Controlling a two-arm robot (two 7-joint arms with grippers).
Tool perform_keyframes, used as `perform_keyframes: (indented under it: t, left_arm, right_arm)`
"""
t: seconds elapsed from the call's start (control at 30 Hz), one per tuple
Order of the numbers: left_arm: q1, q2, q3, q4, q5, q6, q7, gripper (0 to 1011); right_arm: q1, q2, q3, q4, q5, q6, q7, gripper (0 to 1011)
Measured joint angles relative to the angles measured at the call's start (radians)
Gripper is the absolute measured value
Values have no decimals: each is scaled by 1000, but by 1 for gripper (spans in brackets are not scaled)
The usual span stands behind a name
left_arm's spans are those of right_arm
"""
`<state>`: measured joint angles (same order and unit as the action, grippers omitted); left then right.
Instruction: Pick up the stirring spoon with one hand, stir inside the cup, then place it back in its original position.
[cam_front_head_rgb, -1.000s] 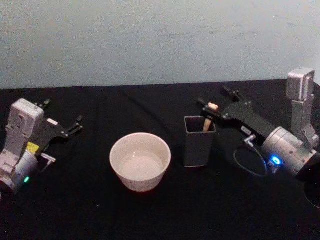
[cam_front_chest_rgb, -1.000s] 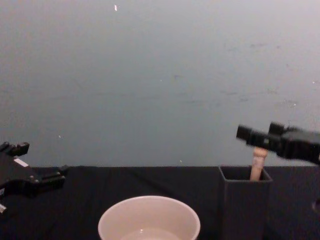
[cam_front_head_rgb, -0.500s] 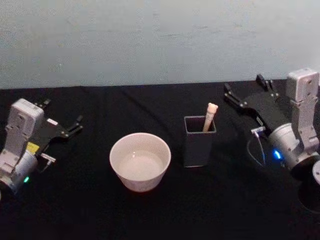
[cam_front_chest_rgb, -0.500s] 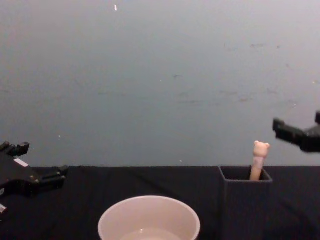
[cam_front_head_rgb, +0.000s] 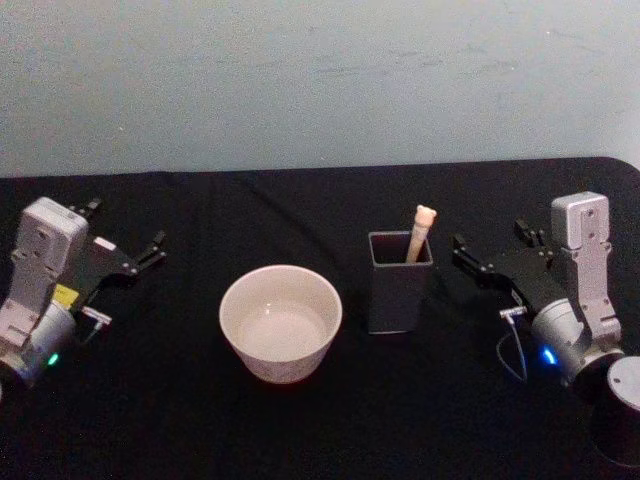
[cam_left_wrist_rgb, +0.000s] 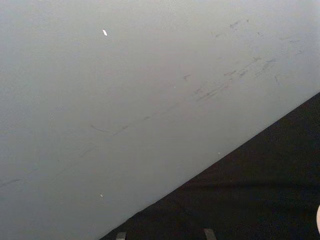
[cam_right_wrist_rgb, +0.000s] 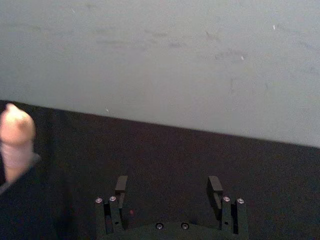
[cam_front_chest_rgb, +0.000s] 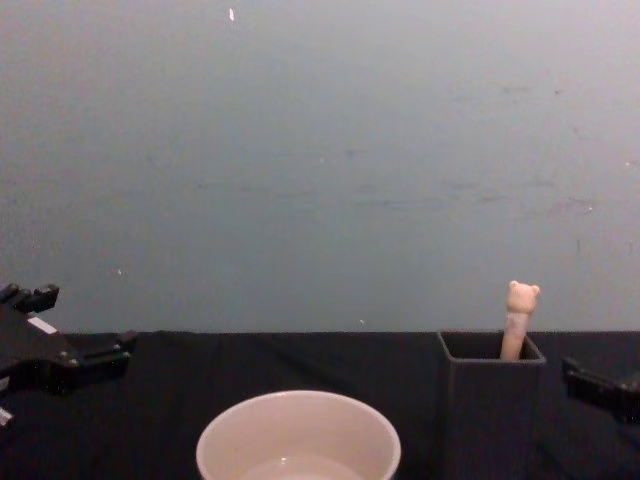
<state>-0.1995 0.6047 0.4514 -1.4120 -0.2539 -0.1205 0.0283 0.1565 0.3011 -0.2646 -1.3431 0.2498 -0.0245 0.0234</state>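
The stirring spoon (cam_front_head_rgb: 421, 231) stands upright in the dark grey square holder (cam_front_head_rgb: 399, 284), its bear-head top (cam_front_chest_rgb: 521, 297) poking above the rim; its bowl end is hidden inside. The cream cup (cam_front_head_rgb: 280, 321) sits left of the holder (cam_front_chest_rgb: 489, 398) and shows low in the chest view (cam_front_chest_rgb: 298, 438). My right gripper (cam_front_head_rgb: 490, 238) hangs open to the right of the holder, apart from the spoon, nothing between its fingers (cam_right_wrist_rgb: 215, 186). The spoon's top (cam_right_wrist_rgb: 16, 136) appears blurred in the right wrist view. My left gripper (cam_front_head_rgb: 128, 224) rests open at the far left.
A black cloth covers the table (cam_front_head_rgb: 300, 430), which ends at a pale grey-blue wall (cam_front_head_rgb: 320, 80) behind. A round dark part of my right arm sits at the right front corner.
My right gripper moved away from the spoon's top, pulled back to the right and dropped lower. The spoon stays standing in the holder. My left arm has not moved.
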Motion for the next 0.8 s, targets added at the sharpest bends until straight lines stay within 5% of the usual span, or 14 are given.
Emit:
perform_keyframes:
  t: [0.8]
  left_arm:
    - [0, 0, 0, 0, 0, 0, 0, 1001]
  right_arm:
    - [1, 3, -4, -7, -1, -3, -1, 1000]
